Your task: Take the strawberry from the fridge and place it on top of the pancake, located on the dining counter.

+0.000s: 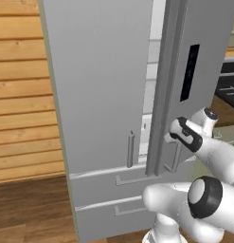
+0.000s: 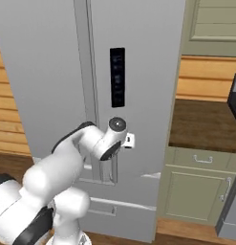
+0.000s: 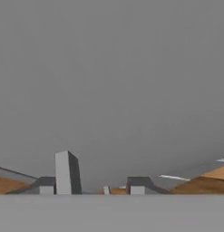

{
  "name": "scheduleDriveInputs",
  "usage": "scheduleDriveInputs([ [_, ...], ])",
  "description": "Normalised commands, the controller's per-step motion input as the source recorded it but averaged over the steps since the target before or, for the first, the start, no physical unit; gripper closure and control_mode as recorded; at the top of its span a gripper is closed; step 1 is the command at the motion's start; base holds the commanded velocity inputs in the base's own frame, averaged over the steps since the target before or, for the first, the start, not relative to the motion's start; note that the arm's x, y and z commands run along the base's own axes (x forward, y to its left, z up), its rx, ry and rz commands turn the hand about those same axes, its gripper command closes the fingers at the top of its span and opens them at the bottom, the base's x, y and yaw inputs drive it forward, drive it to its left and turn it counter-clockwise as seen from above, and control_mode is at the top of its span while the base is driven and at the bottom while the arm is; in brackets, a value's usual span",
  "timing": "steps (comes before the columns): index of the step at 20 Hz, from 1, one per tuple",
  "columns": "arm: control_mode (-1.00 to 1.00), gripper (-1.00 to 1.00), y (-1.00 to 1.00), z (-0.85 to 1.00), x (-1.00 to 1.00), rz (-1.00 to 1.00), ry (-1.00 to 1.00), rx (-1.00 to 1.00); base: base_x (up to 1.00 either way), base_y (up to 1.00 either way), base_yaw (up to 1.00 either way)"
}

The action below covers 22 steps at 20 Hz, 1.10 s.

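With right fridge door ajar mid-frame, gripper faces the grey right door beside its handle; finger state unclear.

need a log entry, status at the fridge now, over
Gripper right up against the right fridge door; open or shut not clear. Right door swung ajar, white shelves in the gap. Strawberry not sighted.

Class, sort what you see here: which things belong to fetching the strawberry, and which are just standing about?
Job:
fridge, right door ajar
gripper, close to the fridge front

Standing about:
side counter
wooden wall
wall cabinet
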Motion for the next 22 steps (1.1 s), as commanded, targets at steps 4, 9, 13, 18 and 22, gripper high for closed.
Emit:
scheduleDriveInputs([
  [4,-1.00,1.00,-0.96,0.00,-0.59,0.00,-0.14,0.14,0.00,0.00,0.00],
  [9,-1.00,-1.00,-0.93,0.00,-0.66,0.01,-0.17,0.13,0.00,0.00,0.00],
  [13,-1.00,-1.00,-0.51,0.39,-0.43,0.19,-0.26,0.05,0.00,0.00,0.00],
  [18,-1.00,-1.00,-0.22,0.94,-0.64,0.09,-0.05,0.00,0.00,0.00,0.00],
  [22,-1.00,-1.00,0.18,1.00,-0.68,0.01,0.01,0.00,0.00,0.00,0.00],
])
